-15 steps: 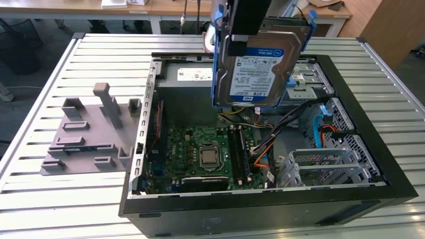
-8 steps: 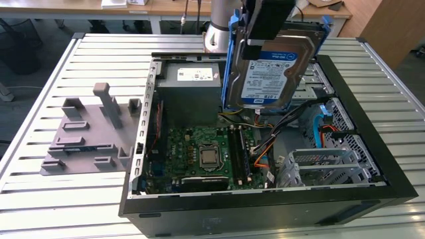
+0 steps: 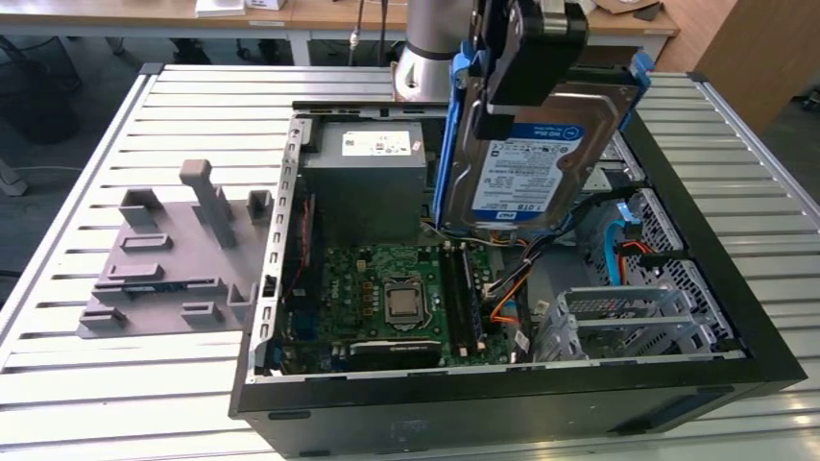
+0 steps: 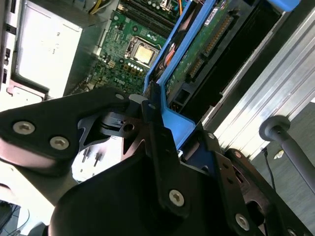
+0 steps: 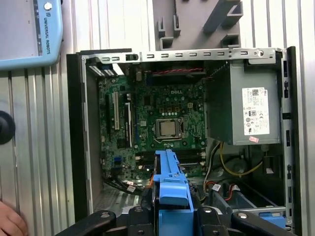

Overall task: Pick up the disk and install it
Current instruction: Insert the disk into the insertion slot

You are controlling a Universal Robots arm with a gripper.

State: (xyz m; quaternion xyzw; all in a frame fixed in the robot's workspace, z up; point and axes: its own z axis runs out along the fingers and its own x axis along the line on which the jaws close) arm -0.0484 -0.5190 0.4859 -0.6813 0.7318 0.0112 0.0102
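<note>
The disk (image 3: pixel 536 163), a metal hard drive with a blue-and-white label and blue plastic rails, hangs tilted above the open computer case (image 3: pixel 717 279), over its far right part in the exterior view. My gripper (image 3: pixel 532 48) is shut on the disk's upper end. In the second wrist view the black fingers (image 4: pixel 157 137) clamp the blue bracket, and beyond them lies the case's green motherboard. In the first wrist view the blue rail of the disk (image 5: pixel 170 179) sticks out from the gripper (image 5: pixel 170 219) over the case's interior.
Inside the case lie the motherboard (image 3: pixel 397 298), a grey power-supply box (image 3: pixel 365 182) and a grey metal drive cage (image 3: pixel 635 322) at the exterior view's right. A grey plastic fixture (image 3: pixel 167 259) stands on the slatted table. A person's hand (image 5: pixel 10 221) and a teach pendant (image 5: pixel 29 29) lie beside the case.
</note>
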